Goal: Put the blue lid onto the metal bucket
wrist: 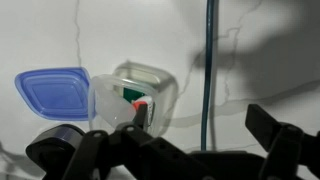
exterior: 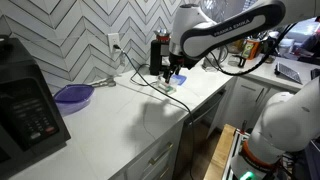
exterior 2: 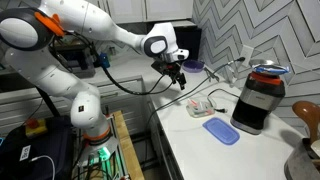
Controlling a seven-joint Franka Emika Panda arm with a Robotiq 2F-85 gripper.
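Note:
The blue lid (exterior 2: 221, 130) lies flat on the white counter in front of the black coffee maker. It also shows in the wrist view (wrist: 52, 92), at the left, with rounded corners, and in an exterior view (exterior: 178, 78). My gripper (exterior 2: 179, 78) hangs above the counter, open and empty, apart from the lid; it also shows in an exterior view (exterior: 168, 73) and in the wrist view (wrist: 205, 125). A greyish round vessel (exterior 2: 302, 160), cut off at the lower right edge, may be the metal bucket; I cannot tell for sure.
A small clear plastic container (wrist: 140, 95) with red and green contents sits beside the lid, also seen in an exterior view (exterior 2: 200, 105). A black coffee maker (exterior 2: 260, 100), a purple dish (exterior: 73, 95), a black microwave (exterior: 28, 105) and a thin cable (wrist: 210, 60) are on the counter.

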